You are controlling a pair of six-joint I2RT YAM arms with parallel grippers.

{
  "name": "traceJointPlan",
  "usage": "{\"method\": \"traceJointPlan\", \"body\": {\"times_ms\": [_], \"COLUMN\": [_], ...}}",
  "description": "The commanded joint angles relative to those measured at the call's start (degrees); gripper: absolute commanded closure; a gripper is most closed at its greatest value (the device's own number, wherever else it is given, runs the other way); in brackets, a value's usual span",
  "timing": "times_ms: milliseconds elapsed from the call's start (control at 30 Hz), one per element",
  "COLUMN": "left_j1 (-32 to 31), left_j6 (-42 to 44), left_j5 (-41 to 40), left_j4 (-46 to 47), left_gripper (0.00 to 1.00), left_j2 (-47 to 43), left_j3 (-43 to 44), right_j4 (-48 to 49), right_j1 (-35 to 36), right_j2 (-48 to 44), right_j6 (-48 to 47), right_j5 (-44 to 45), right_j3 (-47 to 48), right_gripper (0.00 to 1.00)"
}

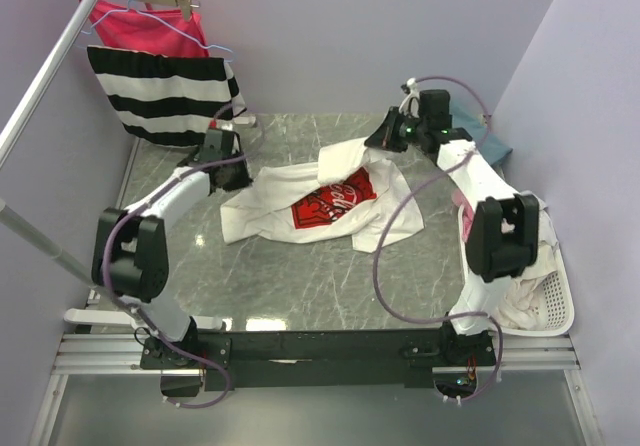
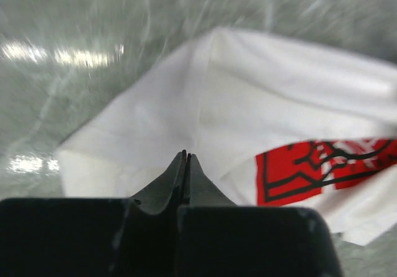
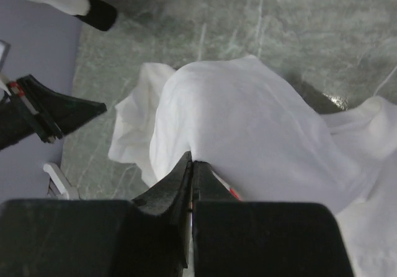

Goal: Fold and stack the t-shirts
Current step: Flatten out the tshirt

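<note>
The left arm [image 1: 165, 201] is stretched forward from its base, with the left gripper [image 1: 240, 174] lowered at the far-left edge of the white t-shirt [image 1: 330, 201]. Its fingers are seen pressed tightly together in the left wrist view, the tips lying against the cloth; whether any fabric is caught between them cannot be made out. The right arm [image 1: 480, 181] is reached further back and bent inward, with the right gripper [image 1: 385, 144] brought to the shirt's far edge. There the fingers are closed on a fold of white cloth, which is drawn up into a tent at the tips in the right wrist view. The shirt is spread crumpled at the middle of the table [image 1: 300, 276], its red square logo [image 1: 333, 200] turned upward, between the two grippers. The table is surfaced in grey-green marble pattern and enclosed by pale lilac walls. A white basket [image 1: 562, 311] of pale garments is set at the right edge beside the right arm. At the back left, a black-and-white striped garment [image 1: 160, 91] and a red-pink garment [image 1: 140, 26] are hung near a slanted metal rail [image 1: 50, 66].
</note>
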Motion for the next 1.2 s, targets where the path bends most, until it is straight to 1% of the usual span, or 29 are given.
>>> {"method": "traceJointPlan", "body": {"times_ms": [0, 100, 133, 167, 200, 267, 300, 333, 367, 400, 433, 533, 700, 833, 967, 1100, 1167], "left_j1": [1.8, 2.6, 2.69, 2.69, 2.69, 2.6, 2.69, 2.51, 2.16, 1.9, 1.63, -1.08, -4.87, -7.59, -8.91, -10.14, -10.76], "left_j6": [2.47, 2.65, 2.82, 2.83, 2.48, 1.51, 1.16, 0.46, 0.54, 0.71, 0.72, 1.33, 3.26, 3.7, 3.44, 3.53, 3.79], "left_j5": [-1.21, -0.77, -0.08, 1.76, 3.34, 7.47, 8.19, 8.45, 8.98, 9.42, 9.86, 9.52, 6.88, 5.74, 5.03, 3.1, 0.39], "left_j4": [-3.08, -2.3, -1.59, -0.8, 1.47, 4.81, 7.7, 8.6, 10.0, 11.14, 13.42, 17.21, 18.89, 18.1, 16.78, 14.16, 13.18], "left_gripper": [0.99, 0.99, 0.94, 0.78, 0.44, 0.42, 0.26, 0.12, 0.06, 0.05, 0.01, 0.01, 0.01, 0.01, 0.01, 0.01, 0.01], "left_j2": [-7.38, -9.41, -9.58, -9.41, -9.24, -8.01, -7.22, -5.21, -4.23, -3.35, -1.69, 1.04, 3.95, 6.66, 8.17, 7.21, 5.98], "left_j3": [6.45, 5.76, 4.27, 3.3, 2.16, -1.53, -2.5, -3.55, -4.09, -4.53, -5.14, -5.68, -3.83, -1.11, -0.49, -0.57, -0.84], "right_j4": [0.96, 0.96, 1.31, 1.31, 1.14, 0.44, 0.61, 1.65, 1.58, 1.75, 1.58, 1.4, 2.1, 2.81, 2.72, 1.84, 2.02], "right_j1": [-0.47, -0.47, -0.47, -0.47, -0.47, -0.47, -0.47, -0.47, -0.47, -0.47, -0.47, -0.38, -0.47, -0.56, -0.47, -0.47, -0.47], "right_j2": [-10.43, -14.83, -15.89, -16.16, -15.99, -14.85, -14.49, -13.88, -13.35, -12.74, -11.34, -8.96, -6.76, -5.62, -5.09, -5.09, -5.17], "right_j6": [-2.24, -2.41, -2.5, -2.5, -2.5, -2.59, -2.5, -1.98, -1.8, -1.71, -1.71, -1.63, -1.19, -0.75, -1.01, -1.54, -1.71], "right_j5": [-0.75, -0.13, 0.13, 0.22, 0.05, -0.48, -0.57, -0.74, -1.09, -1.44, -1.97, -3.12, -4.26, -4.96, -5.14, -4.87, -4.79], "right_j3": [-0.96, -3.24, -4.29, -4.74, -5.09, -5.62, -5.97, -6.76, -6.85, -6.68, -6.15, -4.92, -4.91, -5.18, -5.27, -4.92, -5.18], "right_gripper": [1.0, 1.0, 1.0, 1.0, 1.0, 1.0, 1.0, 1.0, 1.0, 1.0, 1.0, 1.0, 1.0, 1.0, 1.0, 1.0, 1.0]}}
